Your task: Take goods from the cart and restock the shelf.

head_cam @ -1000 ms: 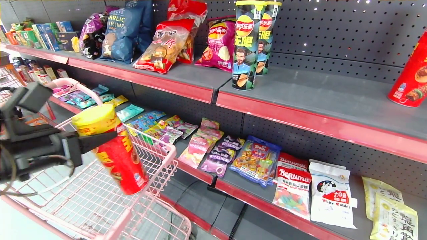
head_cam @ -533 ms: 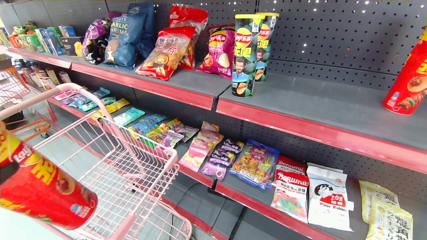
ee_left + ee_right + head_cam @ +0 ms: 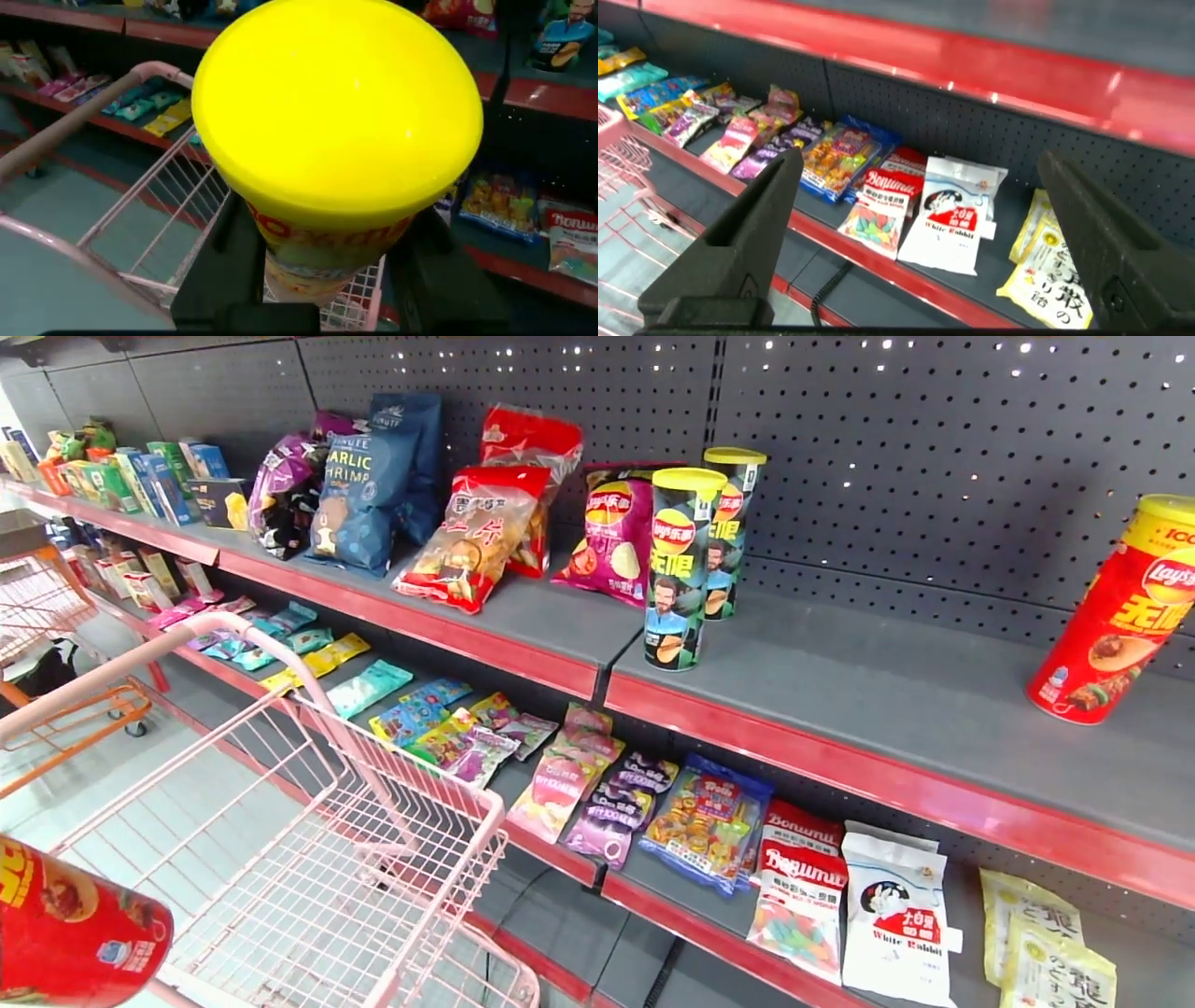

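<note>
Red yellow-lidded cylindrical chip can (image 3: 79,938) is clamped in my left gripper (image 3: 327,280) above the pink wire cart (image 3: 411,751), clear of its rim for the grey metal shelf (image 3: 868,700). My right gripper (image 3: 924,233) hangs wide, empty

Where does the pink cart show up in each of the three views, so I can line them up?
Head view: cart fills the lower left.
Left wrist view: cart lies behind the held can.
Right wrist view: a sliver of cart sits at the picture's edge.
Shared landmark: red sweets bag.
</note>
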Available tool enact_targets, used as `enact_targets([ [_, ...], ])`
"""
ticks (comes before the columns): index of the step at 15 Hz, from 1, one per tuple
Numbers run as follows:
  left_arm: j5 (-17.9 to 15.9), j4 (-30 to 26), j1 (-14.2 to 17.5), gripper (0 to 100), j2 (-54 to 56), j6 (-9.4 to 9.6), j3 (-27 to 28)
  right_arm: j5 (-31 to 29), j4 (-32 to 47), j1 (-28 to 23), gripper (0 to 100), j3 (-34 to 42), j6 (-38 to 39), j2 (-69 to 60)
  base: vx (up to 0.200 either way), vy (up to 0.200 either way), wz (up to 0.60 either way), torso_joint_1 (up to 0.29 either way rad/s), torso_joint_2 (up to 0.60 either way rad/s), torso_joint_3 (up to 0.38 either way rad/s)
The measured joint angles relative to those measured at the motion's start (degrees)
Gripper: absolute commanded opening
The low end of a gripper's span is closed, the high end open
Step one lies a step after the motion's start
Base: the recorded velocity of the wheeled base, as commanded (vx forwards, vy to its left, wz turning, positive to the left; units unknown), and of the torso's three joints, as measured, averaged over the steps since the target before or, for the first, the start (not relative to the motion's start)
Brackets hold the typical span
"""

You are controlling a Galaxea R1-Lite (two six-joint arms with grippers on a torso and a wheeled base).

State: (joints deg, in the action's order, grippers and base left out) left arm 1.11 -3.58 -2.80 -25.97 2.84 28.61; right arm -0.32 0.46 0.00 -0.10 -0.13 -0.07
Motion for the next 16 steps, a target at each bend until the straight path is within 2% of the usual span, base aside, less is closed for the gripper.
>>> enact_targets([
  [1, -0.2, 0.0, -0.1, 0, 0.4, 0.55, -0.1, 0.0, 0.0, 0.0, 100, 0.0, 0.0, 0.0, 0.000, 0.000, 0.00, 0.242, -0.62, -0.369],
  [2, -1.7, 0.0, -0.4, 0, 0.9, 1.23, -0.2, 0.0, 0.0, 0.0, 100, 0.0, 0.1, 0.0, 0.000, 0.000, -0.60, 0.256, -0.64, -0.373],
  [4, -2.0, 0.0, -0.6, 0, 1.3, 2.41, -0.2, 0.1, 0.0, 0.0, 100, 0.0, 0.1, 0.0, 0.000, 0.000, -0.60, 0.115, -0.33, -0.176],
  [5, -1.7, 0.1, -0.7, 0, 1.5, 3.40, -0.2, 0.1, 0.0, 0.0, 100, 0.0, 0.2, 0.0, 0.000, 0.000, -0.60, 0.027, -0.06, -0.041],
  [8, -1.0, -0.7, -0.6, 0, 1.5, 3.72, -0.5, 0.1, 0.0, 0.0, 100, 0.0, 0.2, 0.0, 0.000, 0.000, -0.60, 0.022, -0.01, -0.020],
  [10, 1.2, -0.9, -0.3, 0, 1.5, 4.84, -0.9, 0.1, 0.0, 0.0, 100, 0.0, 0.2, 0.0, 0.000, 0.000, -0.60, 0.005, -0.01, 0.000],
  [13, 1.6, -1.0, -0.2, 0, 1.5, 5.78, -1.0, 0.0, 0.0, 0.0, 100, 0.0, 0.1, 0.0, 0.000, 0.000, -0.60, 0.002, 0.00, 0.002],
  [15, 1.6, -1.0, -0.1, 0, 1.6, 7.03, -0.9, 0.1, 0.0, 0.0, 100, 0.0, 0.1, 0.0, 0.000, 0.000, 0.00, 0.000, 0.00, 0.000],
  [16, 1.6, -1.0, -0.1, 0, 1.5, 7.56, -0.9, 0.0, 0.0, 0.0, 100, 0.0, -0.1, 0.0, 0.200, 0.000, 0.00, 0.002, 0.01, 0.002],
])
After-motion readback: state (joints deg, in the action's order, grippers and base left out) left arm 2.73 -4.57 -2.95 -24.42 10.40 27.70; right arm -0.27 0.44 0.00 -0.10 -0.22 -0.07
